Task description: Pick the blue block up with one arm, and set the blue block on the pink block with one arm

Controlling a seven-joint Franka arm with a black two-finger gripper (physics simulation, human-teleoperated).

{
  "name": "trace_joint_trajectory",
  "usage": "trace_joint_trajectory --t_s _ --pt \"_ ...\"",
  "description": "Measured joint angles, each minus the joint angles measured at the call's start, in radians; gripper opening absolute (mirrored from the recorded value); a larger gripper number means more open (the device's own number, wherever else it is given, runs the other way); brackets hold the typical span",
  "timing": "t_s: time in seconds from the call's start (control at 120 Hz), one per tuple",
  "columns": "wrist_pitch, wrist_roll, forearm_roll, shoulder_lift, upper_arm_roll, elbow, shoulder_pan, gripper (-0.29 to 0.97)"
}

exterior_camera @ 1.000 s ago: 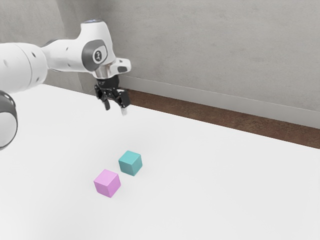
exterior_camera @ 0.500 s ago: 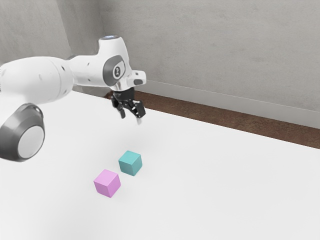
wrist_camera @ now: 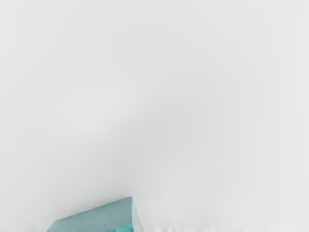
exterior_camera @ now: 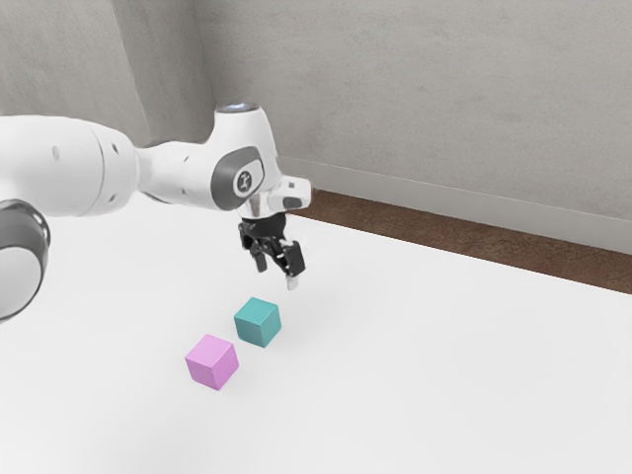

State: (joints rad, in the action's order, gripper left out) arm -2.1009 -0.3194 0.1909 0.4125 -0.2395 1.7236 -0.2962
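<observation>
The blue block [exterior_camera: 258,321] sits flat on the white table [exterior_camera: 444,375], a little left of the middle of the exterior view. The pink block [exterior_camera: 211,361] lies just beside it, toward the lower left, with a narrow gap between the two, so they are not touching. Above the blue block and slightly toward the exterior view's right, the gripper [exterior_camera: 276,272] hangs in the air with its fingers spread apart and nothing between them. It is clear of both blocks. The white arm [exterior_camera: 148,178] reaches in from the left edge of the frame. In the wrist view, one corner of the blue block [wrist_camera: 96,218] shows against the bare table [wrist_camera: 154,96] beneath the hand. Behind the table, a grey wall [exterior_camera: 444,89] fills the upper part of the frame.
</observation>
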Motion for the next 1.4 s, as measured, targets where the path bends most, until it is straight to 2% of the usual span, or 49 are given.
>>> trace_joint_trajectory --t_s 0.167,0.35,0.558,0.767,0.967,1.217,1.4 --pt "-0.049 0.011 -0.046 0.036 -0.019 0.016 0.031 0.66" --pt "-0.086 0.02 -0.052 0.099 -0.02 0.007 0.046 0.66" --pt "-0.112 0.026 -0.053 0.1 -0.015 -0.004 0.047 0.66" --pt "-0.122 0.048 0.032 0.09 -0.012 0.006 0.03 0.66" --pt "-0.162 0.083 0.053 0.037 -0.012 0.118 0.014 0.67" --pt "-0.184 0.101 -0.008 0.017 -0.015 0.127 0.017 0.66" --pt "-0.179 0.109 -0.026 -0.012 -0.014 0.175 0.005 0.66"
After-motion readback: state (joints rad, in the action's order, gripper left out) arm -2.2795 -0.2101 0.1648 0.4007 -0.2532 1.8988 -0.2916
